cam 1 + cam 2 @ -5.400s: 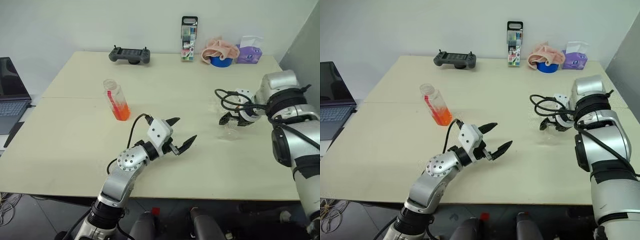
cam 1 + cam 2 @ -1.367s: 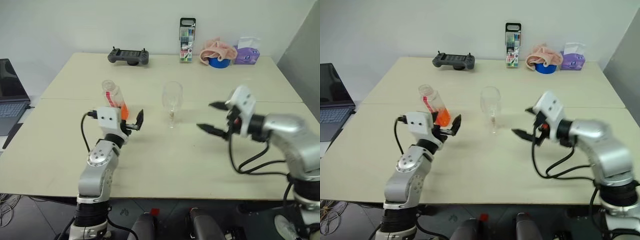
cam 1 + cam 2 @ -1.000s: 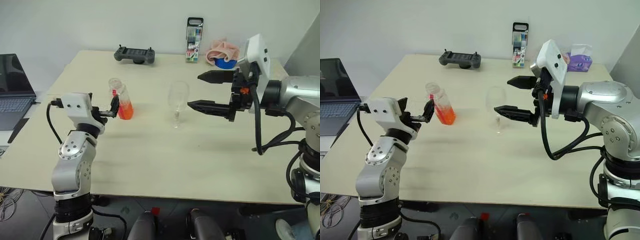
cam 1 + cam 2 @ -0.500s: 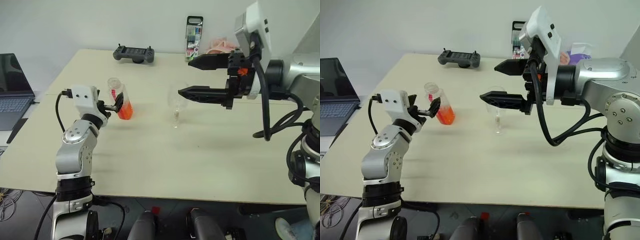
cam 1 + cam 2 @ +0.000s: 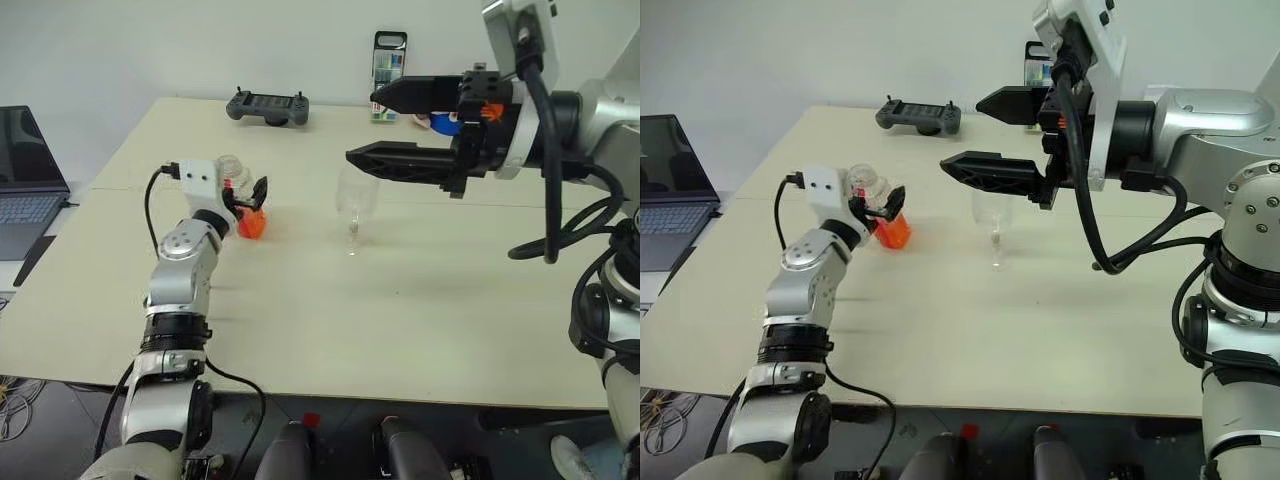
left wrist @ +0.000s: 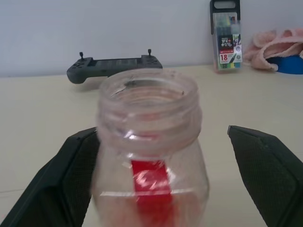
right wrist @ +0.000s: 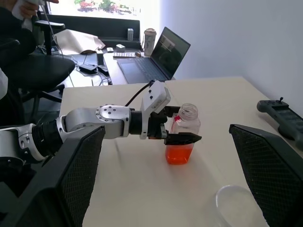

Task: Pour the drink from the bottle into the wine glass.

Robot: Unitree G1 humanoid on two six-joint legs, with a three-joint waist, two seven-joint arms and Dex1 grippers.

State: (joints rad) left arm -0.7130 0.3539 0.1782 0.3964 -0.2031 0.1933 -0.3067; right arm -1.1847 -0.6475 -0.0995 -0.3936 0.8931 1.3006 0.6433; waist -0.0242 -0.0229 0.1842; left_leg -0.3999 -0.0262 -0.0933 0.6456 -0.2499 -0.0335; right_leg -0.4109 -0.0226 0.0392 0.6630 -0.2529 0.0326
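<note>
We see left gripper (image 6: 163,189) jaws apart around uncapped bottle (image 6: 150,156); right gripper (image 5: 375,128) jaws apart above wine glass (image 5: 355,198); controller (image 5: 266,106) and marker pack (image 5: 388,62) behind.

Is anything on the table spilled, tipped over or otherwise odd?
Nothing looks spilled. The bottle stands upright without a cap, its mouth open, holding the orange-red drink. The wine glass stands upright and looks empty.

i see a beige table (image 5: 420,320); bottle (image 5: 243,205) left of the wine glass (image 5: 356,200), game controller (image 5: 267,106) and marker pack (image 5: 388,63) behind it.
</note>
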